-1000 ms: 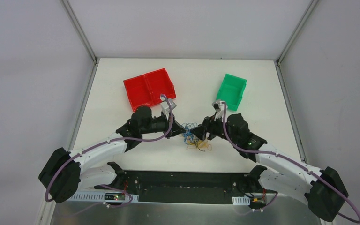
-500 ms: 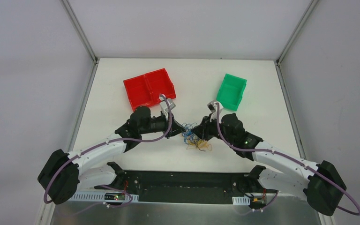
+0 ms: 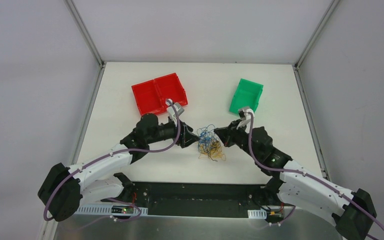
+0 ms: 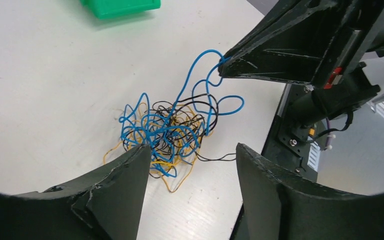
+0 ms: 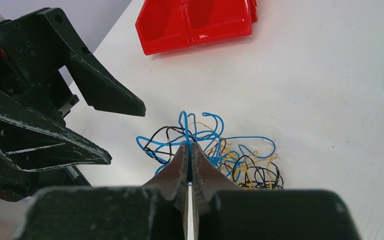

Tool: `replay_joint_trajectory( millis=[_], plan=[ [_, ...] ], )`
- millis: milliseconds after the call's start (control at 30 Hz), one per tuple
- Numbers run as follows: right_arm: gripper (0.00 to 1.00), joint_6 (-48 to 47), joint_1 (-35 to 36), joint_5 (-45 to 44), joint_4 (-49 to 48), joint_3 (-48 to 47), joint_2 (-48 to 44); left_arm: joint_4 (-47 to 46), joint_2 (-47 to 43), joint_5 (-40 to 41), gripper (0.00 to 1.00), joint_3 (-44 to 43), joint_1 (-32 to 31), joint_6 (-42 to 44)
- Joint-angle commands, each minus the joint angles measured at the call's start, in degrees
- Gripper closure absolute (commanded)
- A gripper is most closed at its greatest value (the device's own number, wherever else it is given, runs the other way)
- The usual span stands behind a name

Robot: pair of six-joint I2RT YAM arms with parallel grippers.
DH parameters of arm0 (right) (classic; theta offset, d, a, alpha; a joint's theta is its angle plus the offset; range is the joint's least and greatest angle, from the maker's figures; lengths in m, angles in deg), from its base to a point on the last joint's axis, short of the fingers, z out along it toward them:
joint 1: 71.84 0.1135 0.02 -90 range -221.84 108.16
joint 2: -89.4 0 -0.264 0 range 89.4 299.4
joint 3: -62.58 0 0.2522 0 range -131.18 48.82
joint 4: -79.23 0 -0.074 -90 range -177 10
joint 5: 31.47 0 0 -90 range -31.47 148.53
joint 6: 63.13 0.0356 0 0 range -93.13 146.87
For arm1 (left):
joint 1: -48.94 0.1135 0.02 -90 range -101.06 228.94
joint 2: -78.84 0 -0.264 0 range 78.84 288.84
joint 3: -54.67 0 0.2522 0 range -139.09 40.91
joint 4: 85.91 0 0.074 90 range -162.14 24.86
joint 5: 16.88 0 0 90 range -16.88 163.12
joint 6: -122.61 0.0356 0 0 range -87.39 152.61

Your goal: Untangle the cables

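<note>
Okay, cables [image 3: 210, 146] sit as one clump on the tabletop [image 3: 205, 85], closer to the near edge than the far one, about midway between the left and right edges, between the two arms. Right tool [image 5: 189, 147] is clenched, pinching a blue strand [image 4: 196, 80] at its very tip. That strand rises off the clump in a loop to the tip. The rest of the blue, plus yellow and black wires, lies knotted flat below.

Left tool [image 4: 192, 150] is released, fingers spread, nothing in it. Its gap points straight at the clump, which lies just ahead of the fingertips.

Key relation: the bulk of the clump is about midway between the tools, while the right tool has only the one lifted strand, running from clump to tip. My read is that the right draws the blue toward the right edge while the left pins the bulk. The risk is the whole clump dragging along.

Red bin [image 3: 159, 93] and green bin [image 3: 246, 97] sit toward the far edge, well apart from the clump.
</note>
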Motion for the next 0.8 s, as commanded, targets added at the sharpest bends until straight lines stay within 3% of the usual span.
replay_joint_trajectory(
  millis=[0,233,500,767],
  plan=[
    [1.0,0.9,0.2,-3.0,-3.2,1.1,-3.0,-0.3,0.3,4.0,0.34,-0.5,-0.7,0.9],
    [1.0,1.7,0.2,-0.2,-3.3,0.9,-3.9,-4.2,3.8,9.6,0.32,0.3,-1.8,2.5],
    [1.0,2.3,0.3,0.0,-3.4,1.2,-4.8,-13.1,7.9,12.6,0.37,2.1,-8.9,12.2],
    [1.0,2.9,0.2,-0.8,-3.4,1.6,-5.9,-13.6,11.4,15.8,0.38,0.9,-12.1,16.6]
  ],
)
